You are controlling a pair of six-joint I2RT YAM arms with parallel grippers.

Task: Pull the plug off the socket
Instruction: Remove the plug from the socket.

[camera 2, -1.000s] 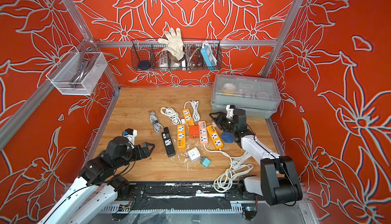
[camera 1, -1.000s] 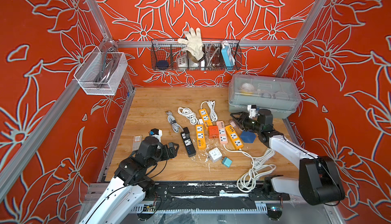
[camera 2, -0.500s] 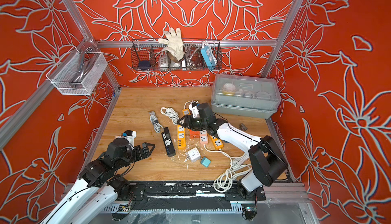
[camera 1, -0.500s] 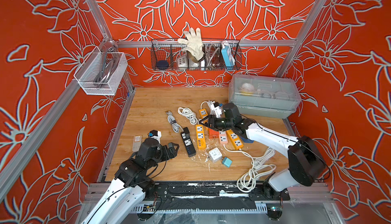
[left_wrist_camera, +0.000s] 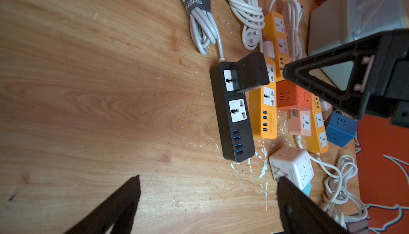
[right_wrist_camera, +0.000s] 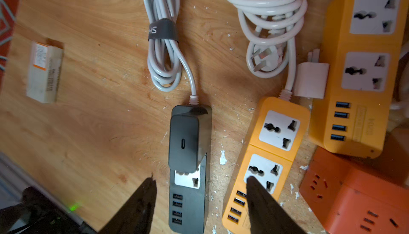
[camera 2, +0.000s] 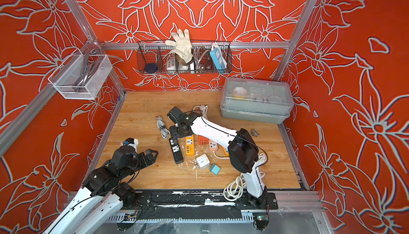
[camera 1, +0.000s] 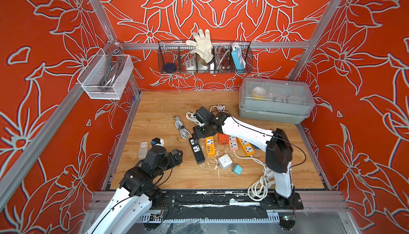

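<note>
Hovering over the black power strip (right_wrist_camera: 188,208) near the middle of the surface (camera 1: 155,111), the right hand (right_wrist_camera: 200,178) is released. Its two fingers (right_wrist_camera: 141,199) are spread to either side of the strip and grip nothing. The black plug (right_wrist_camera: 183,144) sits in the socket at the strip's cable end, the end toward the back edge, just beyond the fingertips. It looks seated, though the shadow there makes that hard to judge. An orange strip (right_wrist_camera: 283,104) lies just beside. The left hand (left_wrist_camera: 208,178) is likewise released and empty, low over bare wood toward the front left corner.
</note>
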